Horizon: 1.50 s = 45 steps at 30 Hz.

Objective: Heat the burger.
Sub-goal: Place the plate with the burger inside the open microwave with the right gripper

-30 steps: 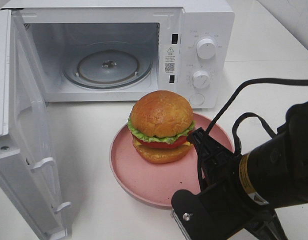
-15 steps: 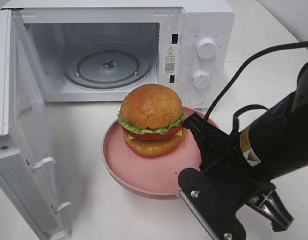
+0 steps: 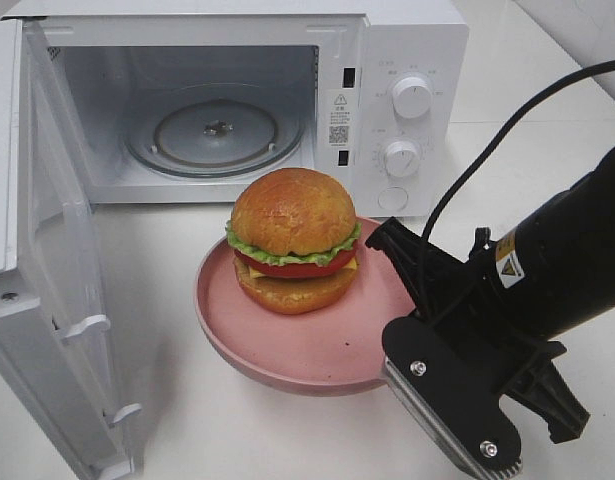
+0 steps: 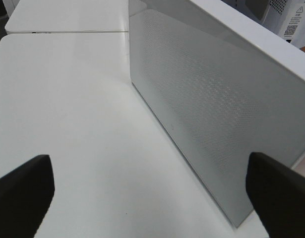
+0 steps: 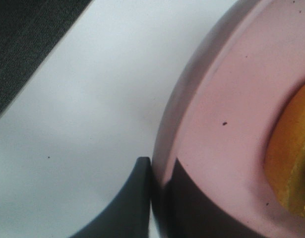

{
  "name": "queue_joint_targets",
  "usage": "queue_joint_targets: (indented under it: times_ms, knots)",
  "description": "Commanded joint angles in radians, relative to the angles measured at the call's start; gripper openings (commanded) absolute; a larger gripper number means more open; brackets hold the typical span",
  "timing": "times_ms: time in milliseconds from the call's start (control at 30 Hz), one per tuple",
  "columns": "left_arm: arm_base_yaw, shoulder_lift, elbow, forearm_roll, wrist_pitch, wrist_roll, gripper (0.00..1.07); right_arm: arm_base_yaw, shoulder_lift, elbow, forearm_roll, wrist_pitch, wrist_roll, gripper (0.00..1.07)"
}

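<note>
The burger [image 3: 292, 240], with golden bun halves, green lettuce and a red tomato layer, sits on a round pink plate [image 3: 307, 350] in front of the open microwave [image 3: 407, 60]. My right gripper [image 3: 387, 243] is shut on the plate's right rim and holds the plate tilted slightly off the table. In the right wrist view the gripper [image 5: 157, 171] pinches the pink rim [image 5: 212, 109], with the bun's edge [image 5: 291, 158] beside it. My left gripper [image 4: 152, 193] is open and empty, beside the outer face of the microwave door [image 4: 212, 109]. It is out of the high view.
The microwave door [image 3: 47, 270] stands swung wide open at the left. The glass turntable [image 3: 215, 130] lies bare inside the cavity. Two white knobs [image 3: 412, 97] are on the right panel. A black cable [image 3: 487, 170] arcs above the right arm. White table all round.
The right gripper has carried the plate and burger left and toward the microwave opening, and the plate has risen a little. The microwave and its door have not moved.
</note>
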Motion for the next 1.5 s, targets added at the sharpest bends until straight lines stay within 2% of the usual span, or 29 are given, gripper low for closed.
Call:
queue_joint_targets:
  times_ms: [33, 400, 700, 833, 1167, 1500]
  knots:
    - [-0.006, -0.025, 0.004, -0.001, -0.007, -0.004, 1.00, -0.012, -0.011, -0.012, 0.065, -0.055, -0.080, 0.00]
    - [-0.006, -0.025, 0.004, -0.001, -0.007, -0.004, 1.00, -0.012, -0.011, -0.037, -0.016, -0.058, 0.027, 0.00]
    - [-0.006, -0.025, 0.004, -0.001, -0.007, -0.004, 1.00, -0.012, 0.066, -0.144, -0.016, -0.052, 0.056, 0.00]
    - [-0.006, -0.025, 0.004, -0.001, -0.007, -0.004, 1.00, -0.012, 0.106, -0.191, -0.053, -0.055, 0.074, 0.00]
    - [-0.006, -0.025, 0.004, -0.001, -0.007, -0.004, 1.00, -0.009, 0.167, -0.273, -0.151, -0.052, 0.163, 0.00]
    - [-0.006, -0.025, 0.004, -0.001, -0.007, -0.004, 1.00, -0.009, 0.218, -0.326, -0.180, -0.051, 0.198, 0.00]
